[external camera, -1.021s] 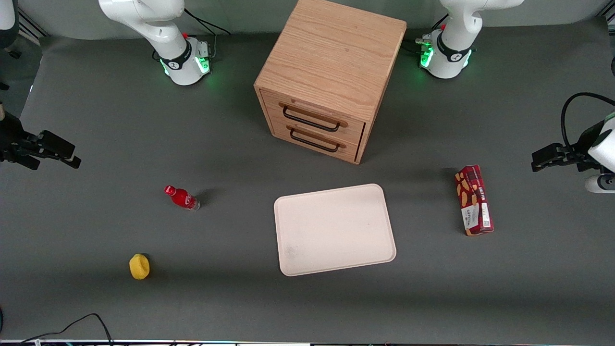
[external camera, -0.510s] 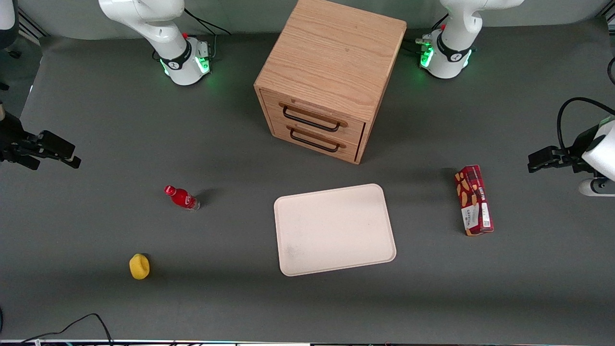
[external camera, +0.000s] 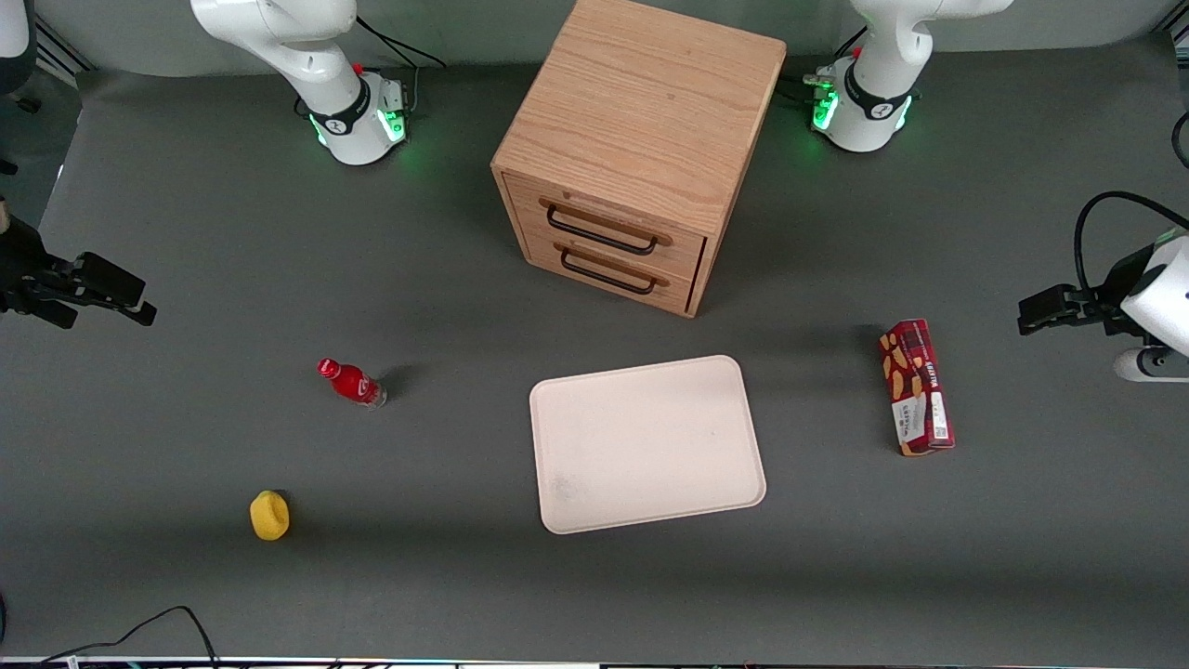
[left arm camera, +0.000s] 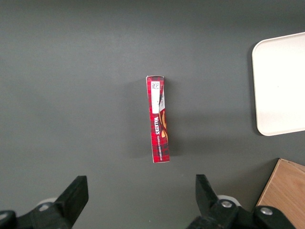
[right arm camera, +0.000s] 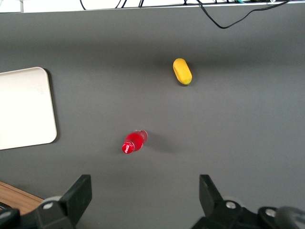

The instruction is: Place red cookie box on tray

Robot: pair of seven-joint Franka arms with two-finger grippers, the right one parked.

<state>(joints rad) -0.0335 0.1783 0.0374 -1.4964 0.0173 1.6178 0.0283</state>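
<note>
The tray lies flat on the table nearest the front camera. Beside it, toward my end, the cookie box rests apart from it. My hand hovers above the box, fingers spread, holding nothing.

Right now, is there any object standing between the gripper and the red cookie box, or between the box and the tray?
Nothing visible does. The open gripper hangs apart from the red cookie box, with bare table between them, and only bare table separates the box from the tray.
</note>
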